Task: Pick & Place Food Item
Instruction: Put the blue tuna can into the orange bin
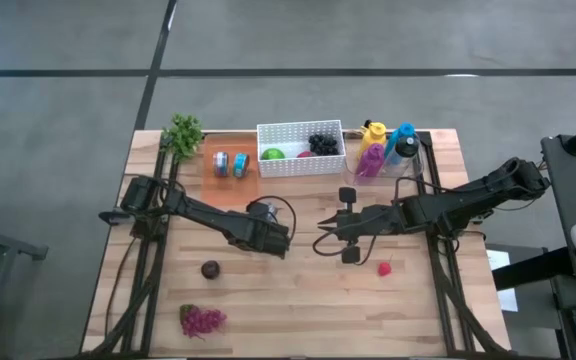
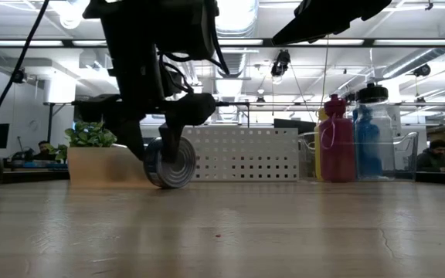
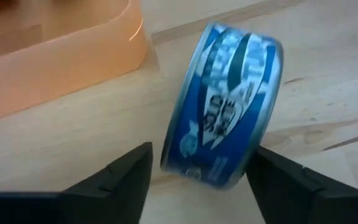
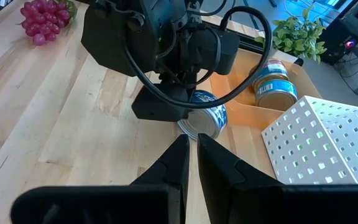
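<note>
Left hand (image 3: 194,180) stands open astride your blue tin (image 3: 225,134), which sits tilted on its edge on the bench (image 1: 298,290), just clear of the orange tray (image 1: 230,165) at its 11 o'clock. Your right hand (image 4: 191,158) waits closed, close at 3 o'clock, crowding any lift toward the white basket (image 1: 300,147).

blue tin (image 3: 225,134) blurred, label unreadable, left pincer (image 1: 280,238) hides tin from above, basket (image 1: 300,130) contents visible from above

Overhead, table-level, wrist views share tuna can (image 3: 225,134)
</note>
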`<state>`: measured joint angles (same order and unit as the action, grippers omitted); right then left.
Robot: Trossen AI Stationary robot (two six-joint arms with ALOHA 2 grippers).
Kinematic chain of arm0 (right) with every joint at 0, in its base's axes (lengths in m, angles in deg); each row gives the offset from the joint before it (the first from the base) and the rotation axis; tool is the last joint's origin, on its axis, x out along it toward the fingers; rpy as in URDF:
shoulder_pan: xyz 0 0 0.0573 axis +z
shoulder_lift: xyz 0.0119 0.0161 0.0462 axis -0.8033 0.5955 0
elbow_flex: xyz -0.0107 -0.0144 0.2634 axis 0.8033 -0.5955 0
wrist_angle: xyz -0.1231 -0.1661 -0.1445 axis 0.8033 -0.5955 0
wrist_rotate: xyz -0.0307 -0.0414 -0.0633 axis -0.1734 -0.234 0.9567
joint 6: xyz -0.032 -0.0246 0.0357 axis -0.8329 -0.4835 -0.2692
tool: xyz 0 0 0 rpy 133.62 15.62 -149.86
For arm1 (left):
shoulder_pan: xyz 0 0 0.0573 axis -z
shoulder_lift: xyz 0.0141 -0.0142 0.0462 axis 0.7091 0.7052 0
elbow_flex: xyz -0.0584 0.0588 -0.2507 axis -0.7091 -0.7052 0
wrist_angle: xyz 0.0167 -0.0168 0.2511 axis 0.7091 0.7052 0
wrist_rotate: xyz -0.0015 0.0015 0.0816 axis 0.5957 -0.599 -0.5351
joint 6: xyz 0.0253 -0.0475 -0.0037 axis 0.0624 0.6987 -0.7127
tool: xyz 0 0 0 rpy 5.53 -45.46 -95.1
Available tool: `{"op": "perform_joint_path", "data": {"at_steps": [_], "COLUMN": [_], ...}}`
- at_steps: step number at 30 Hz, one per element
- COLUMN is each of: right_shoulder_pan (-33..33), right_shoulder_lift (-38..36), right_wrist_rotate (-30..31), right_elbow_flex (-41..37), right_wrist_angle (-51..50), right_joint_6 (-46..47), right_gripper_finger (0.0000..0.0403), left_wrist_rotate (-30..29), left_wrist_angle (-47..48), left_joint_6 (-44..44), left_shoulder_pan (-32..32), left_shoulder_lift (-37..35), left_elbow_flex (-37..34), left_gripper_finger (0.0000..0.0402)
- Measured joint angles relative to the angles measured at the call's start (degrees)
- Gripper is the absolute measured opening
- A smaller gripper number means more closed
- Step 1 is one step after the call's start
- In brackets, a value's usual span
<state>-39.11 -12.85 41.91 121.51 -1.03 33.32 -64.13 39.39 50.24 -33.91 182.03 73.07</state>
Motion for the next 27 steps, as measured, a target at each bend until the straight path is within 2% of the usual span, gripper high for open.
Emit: {"op": "perform_joint_path", "data": {"at_steps": [5,10,15,21,27], "right_shoulder_pan": [0.0,0.0,0.0,0.0,0.0], "right_shoulder_lift": [0.0,0.0,0.0,0.0,0.0], "right_wrist_rotate": [0.0,0.0,0.0,0.0,0.0], "right_elbow_flex": [0.0,0.0,0.0,0.0,0.0], "right_wrist_angle": [0.0,0.0,0.0,0.0,0.0], "right_joint_6": [0.0,0.0,0.0,0.0,0.0], "right_gripper_finger": [0.0028,0.0028,0.0028,0.0028,0.0028], "left_wrist_rotate": [-2.7,-5.1,-5.2,-4.8,-4.8], "left_wrist_angle": [-0.7,-3.0,-7.5,-7.7,-7.8], "left_joint_6": [-1.2,-4.1,-5.6,-5.5,-7.6], "left_shoulder_pan": [-0.1,-0.1,-0.4,-0.4,-0.4], "left_shoulder_lift": [0.0,0.0,0.0,0.0,0.0], "left_elbow_flex": [-0.7,-1.3,-3.2,-4.4,-4.3], "left_gripper_finger": [0.0287,0.0288,0.0239,0.0135,0.0131]}}
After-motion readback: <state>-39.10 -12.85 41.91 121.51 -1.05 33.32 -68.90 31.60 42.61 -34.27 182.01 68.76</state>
